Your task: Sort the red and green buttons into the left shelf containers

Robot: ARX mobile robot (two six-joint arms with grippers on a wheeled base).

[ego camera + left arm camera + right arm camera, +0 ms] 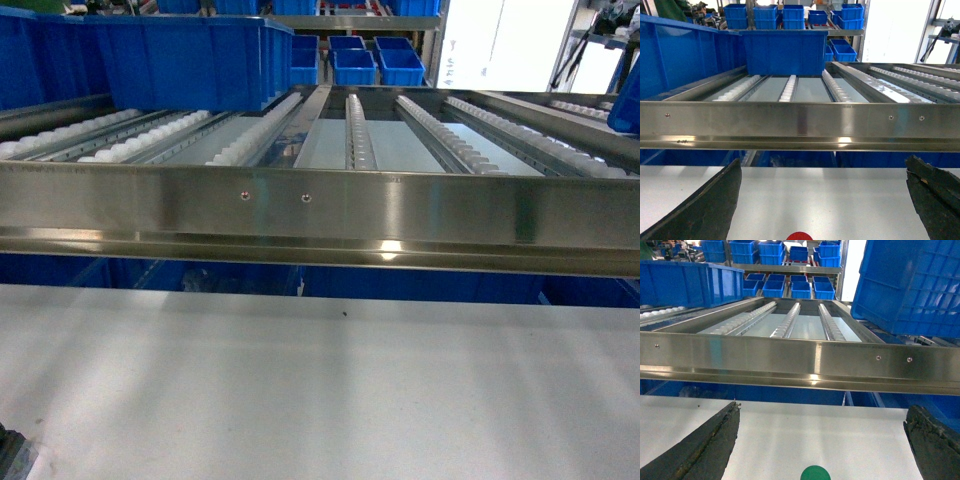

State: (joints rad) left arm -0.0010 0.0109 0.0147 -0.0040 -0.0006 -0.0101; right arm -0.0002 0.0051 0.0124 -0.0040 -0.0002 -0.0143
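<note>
Both arms sit low over the plain white tabletop (320, 390), facing the brushed steel roller shelf (320, 215). The left gripper (822, 200) has its dark padded fingers (710, 207) spread wide, nothing between them, and the round red cap of a push-button (799, 236) peeks in at the bottom edge of the left wrist view, on the table between the fingers. Same deal on the right: the right gripper (822, 440) is spread wide and empty, with the round green button cap (815, 473) on the table between its fingers. The big deep bright-blue plastic bins (150, 60) sit on the rollers at the left, well apart from both buttons.
</note>
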